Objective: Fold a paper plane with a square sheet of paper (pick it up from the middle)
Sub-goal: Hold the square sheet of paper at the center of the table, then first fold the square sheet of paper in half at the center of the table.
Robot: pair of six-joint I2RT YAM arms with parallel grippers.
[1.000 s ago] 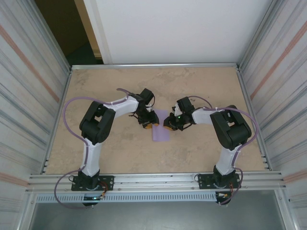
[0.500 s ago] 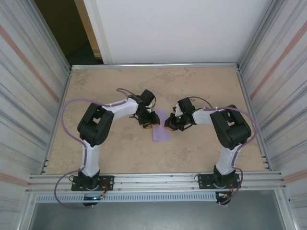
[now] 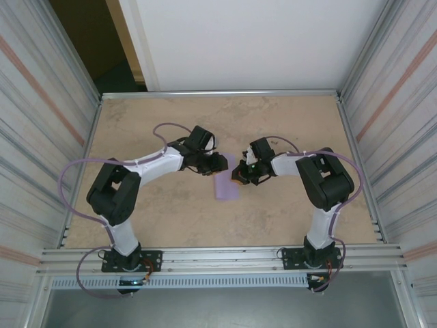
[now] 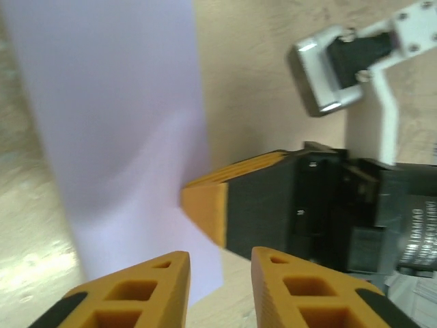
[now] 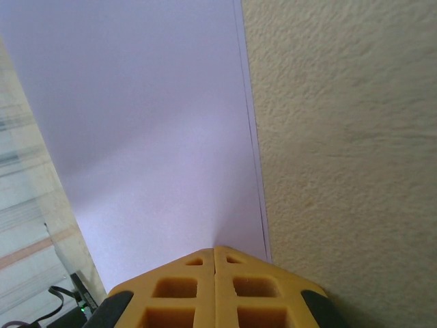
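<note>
The square sheet of paper (image 3: 225,188) lies mid-table as a lavender rectangle, folded in half. In the right wrist view its doubled edge runs down the right side of the paper (image 5: 143,116). My right gripper (image 3: 238,177) is shut at that edge, tips (image 5: 215,249) pinching the paper, which shades into a soft ridge there. My left gripper (image 3: 220,164) hovers at the sheet's far left corner. In the left wrist view the left gripper (image 4: 220,263) is narrowly open and holds nothing. The paper (image 4: 116,116) lies ahead, with the right gripper's yellow fingertip (image 4: 205,205) on it.
The beige tabletop (image 3: 164,212) has bare room all around the paper. Metal rails (image 3: 218,256) line the near edge, and corrugated walls (image 3: 41,137) close both sides. The two arms' wrists face each other closely over the sheet.
The left arm's elbow swung down and left, and its jaws narrowed while the gripper rose by the paper's far corner. The right jaws closed fully on the paper, which shifted slightly left.
</note>
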